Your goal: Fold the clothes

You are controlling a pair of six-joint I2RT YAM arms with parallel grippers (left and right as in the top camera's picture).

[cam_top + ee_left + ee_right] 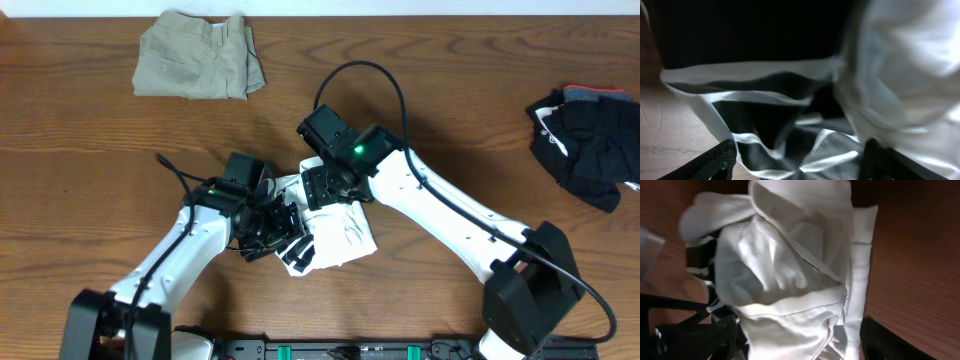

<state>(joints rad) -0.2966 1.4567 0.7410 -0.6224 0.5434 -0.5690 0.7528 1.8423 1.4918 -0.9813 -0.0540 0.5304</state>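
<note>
Mid-fold, I reckon: the white T-shirt [340, 232] lies bunched directly beneath the left pincer [800, 162] and the right pincer [800, 340], both spread wide and gripping nothing, so next one must pinch a free edge.

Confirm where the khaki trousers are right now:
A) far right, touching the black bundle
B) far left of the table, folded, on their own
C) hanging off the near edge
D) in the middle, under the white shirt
B: the trousers lie folded at the table's far left, with bare wood between them and the shirt; the black bundle is far right.
</note>
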